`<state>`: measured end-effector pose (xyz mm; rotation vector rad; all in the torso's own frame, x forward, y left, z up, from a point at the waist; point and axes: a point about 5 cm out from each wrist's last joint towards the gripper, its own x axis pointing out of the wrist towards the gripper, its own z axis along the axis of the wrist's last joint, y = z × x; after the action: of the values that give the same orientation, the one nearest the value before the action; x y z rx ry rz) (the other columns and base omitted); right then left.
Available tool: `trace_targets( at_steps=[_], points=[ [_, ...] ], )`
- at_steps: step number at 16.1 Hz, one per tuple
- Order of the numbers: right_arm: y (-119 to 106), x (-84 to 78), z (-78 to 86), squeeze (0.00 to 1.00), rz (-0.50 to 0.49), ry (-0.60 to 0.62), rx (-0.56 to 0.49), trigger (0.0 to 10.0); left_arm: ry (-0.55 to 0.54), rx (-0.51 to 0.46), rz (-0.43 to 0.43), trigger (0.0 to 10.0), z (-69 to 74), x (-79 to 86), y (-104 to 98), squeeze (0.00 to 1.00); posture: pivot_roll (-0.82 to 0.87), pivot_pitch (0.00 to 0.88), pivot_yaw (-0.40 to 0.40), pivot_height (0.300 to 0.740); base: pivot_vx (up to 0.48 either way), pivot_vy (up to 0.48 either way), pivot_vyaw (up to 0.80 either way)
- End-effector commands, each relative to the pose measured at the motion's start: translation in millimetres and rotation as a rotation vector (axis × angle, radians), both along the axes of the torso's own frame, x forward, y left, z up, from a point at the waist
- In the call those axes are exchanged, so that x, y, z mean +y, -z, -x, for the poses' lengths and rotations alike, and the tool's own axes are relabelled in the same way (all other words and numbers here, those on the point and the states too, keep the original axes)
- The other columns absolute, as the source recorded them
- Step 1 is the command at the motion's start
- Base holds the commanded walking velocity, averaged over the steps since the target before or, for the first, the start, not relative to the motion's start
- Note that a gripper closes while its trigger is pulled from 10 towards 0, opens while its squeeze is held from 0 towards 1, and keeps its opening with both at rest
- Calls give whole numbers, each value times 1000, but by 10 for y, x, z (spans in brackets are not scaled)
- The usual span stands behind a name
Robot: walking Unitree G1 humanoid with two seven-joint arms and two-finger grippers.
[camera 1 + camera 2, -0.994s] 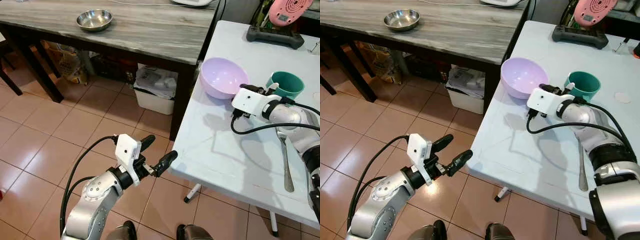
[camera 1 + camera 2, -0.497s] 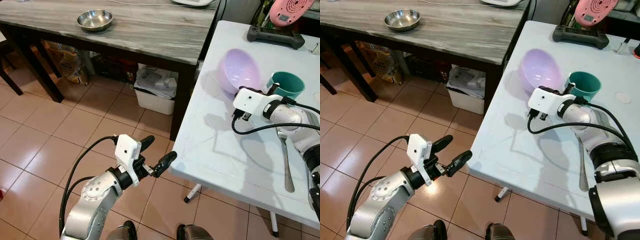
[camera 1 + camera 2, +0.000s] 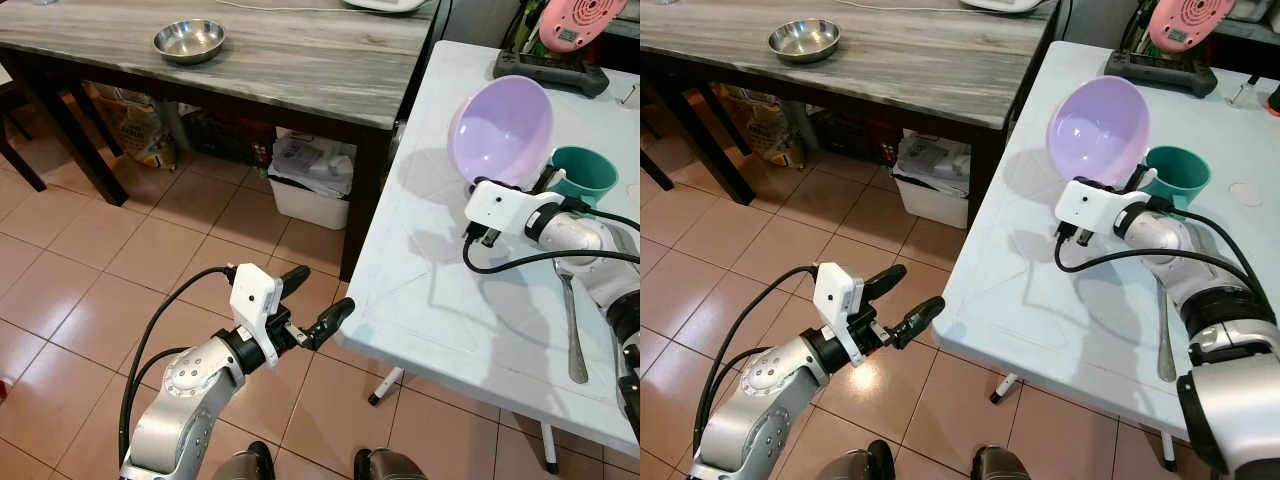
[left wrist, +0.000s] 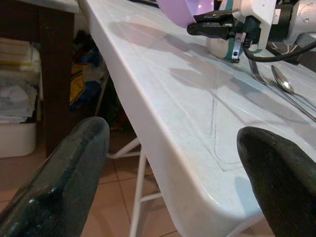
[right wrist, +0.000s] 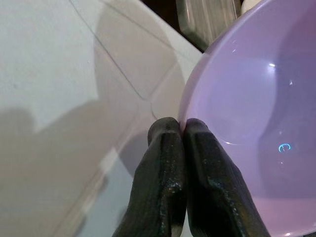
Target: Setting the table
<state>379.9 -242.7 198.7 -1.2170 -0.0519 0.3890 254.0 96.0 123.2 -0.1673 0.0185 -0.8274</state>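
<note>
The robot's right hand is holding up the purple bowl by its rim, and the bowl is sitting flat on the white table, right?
Not quite. The right hand does pinch the purple bowl by its rim, but the bowl isn't flat on the white table. It is lifted and tipped on its side, its opening facing out, next to the green cup. The right eye view shows this.

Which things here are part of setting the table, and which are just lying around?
For the job: purple bowl pinched at its rim by the right gripper, green cup, spoon, white table.

Lying about: steel bowl on the wooden table, white bin, pink appliance.
</note>
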Motion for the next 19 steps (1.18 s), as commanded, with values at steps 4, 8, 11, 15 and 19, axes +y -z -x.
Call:
trace_targets(
  at_steps=[4,8,11,15,19],
  points=[
    [-165,381,-7,0,-181,-150,-112,0,-180,-34,-49,10000,-162,145,-29,0,-169,181,36,740,0,0,0],
    [-86,858,224,0,-438,-271,-206,10000,-384,-39,-32,10000,-399,382,-125,0,-162,162,45,740,0,0,0],
    [-25,1004,406,0,-571,-266,-251,10000,-428,-53,-18,10000,-507,445,-188,0,-166,146,56,740,0,0,0],
    [1,1009,537,0,-687,-136,-276,10000,-448,-77,-8,10000,-599,475,-231,0,-183,133,75,740,0,83,-200],
    [43,1014,610,0,-699,-96,-261,10000,-441,-87,-6,10000,-634,458,-237,0,-191,134,76,740,0,379,-753]
  ],
)
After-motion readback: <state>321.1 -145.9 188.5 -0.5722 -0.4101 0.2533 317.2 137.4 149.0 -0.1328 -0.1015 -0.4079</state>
